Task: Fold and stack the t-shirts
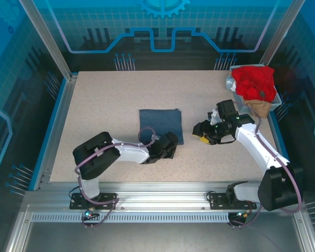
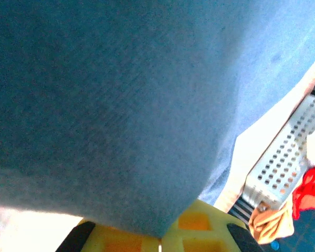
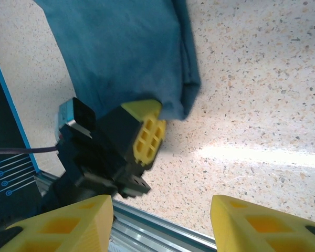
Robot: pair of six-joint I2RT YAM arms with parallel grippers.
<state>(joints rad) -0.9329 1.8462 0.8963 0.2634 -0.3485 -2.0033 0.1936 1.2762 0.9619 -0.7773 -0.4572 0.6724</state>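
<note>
The dark slate-blue t-shirt [image 1: 160, 124] is lying folded into a neat rectangle near the middle of the table [image 1: 100, 105], flat on the speckled surface. The left gripper [image 1: 170, 144] is reaching in at its near right corner, and the right wrist view is showing that gripper [image 3: 147, 137] with its yellow fingers pressed together on the corner of the slate-blue t-shirt [image 3: 126, 47], the doubled edge of cloth bunching just beside them. In the left wrist view the same blue cloth [image 2: 121, 105] is draping close over the lens and down onto the yellow fingertips, so the left gripper [image 2: 160, 239] is pinching the fabric rather than resting beside it. The right gripper [image 1: 202, 133] is hanging just off the shirt's right edge, apart from the cloth, its two yellow fingers [image 3: 68, 223] standing wide apart over bare table [image 3: 262, 79] with nothing between them. Farther out, at the far right corner, the grey basket [image 1: 277, 101] is holding the bright red t-shirt [image 1: 254, 81], which is heaping above the rim, while the tan t-shirt [image 1: 261, 107] is hanging down over the basket's near side. The left wrist view is catching the basket's perforated wall [image 2: 283, 163] with red [image 2: 310, 189] and tan [image 2: 273, 223] cloth beside it.
</note>
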